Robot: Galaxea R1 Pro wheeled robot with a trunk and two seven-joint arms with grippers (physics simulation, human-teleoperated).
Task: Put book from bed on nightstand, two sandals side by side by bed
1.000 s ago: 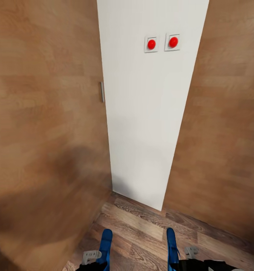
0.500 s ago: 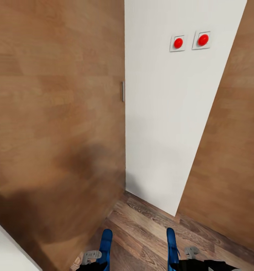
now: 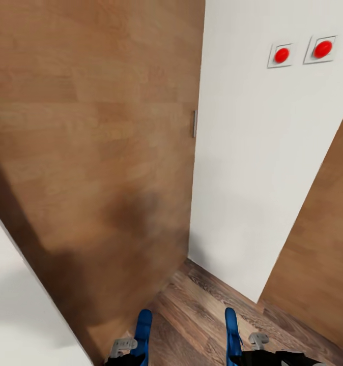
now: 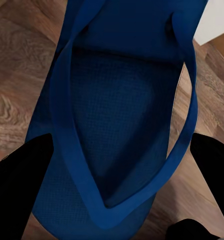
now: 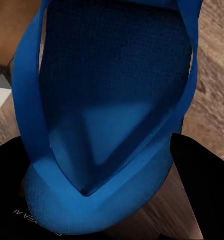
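I'm carrying both sandals and driving, facing a wood-panelled door and a white wall, not the bed.

Left to right in the head view: a pale slab [image 3: 19,305] cuts into the lower left corner, and I can't tell what it is. Next comes the wood door with a thin handle [image 3: 194,124] on its right edge, then the white wall with two red buttons [image 3: 302,51] high up. Dark plank floor [image 3: 202,315] runs below.

My left gripper [image 4: 109,165] is clenched on the left sandal [image 4: 121,115], its black fingers [image 4: 19,185] on either side of the sole. My right gripper [image 5: 99,180] likewise grasps the right sandal [image 5: 112,100].

To do this leg well, I judge I should turn the base slowly, keep both arms tucked so the sandal tips clear the wall and door, and hold the grips firm until the bed comes into sight.

The gripper bodies are cut off at the bottom edge of the head view, and where the fingers bear on the soles is hard to make out.
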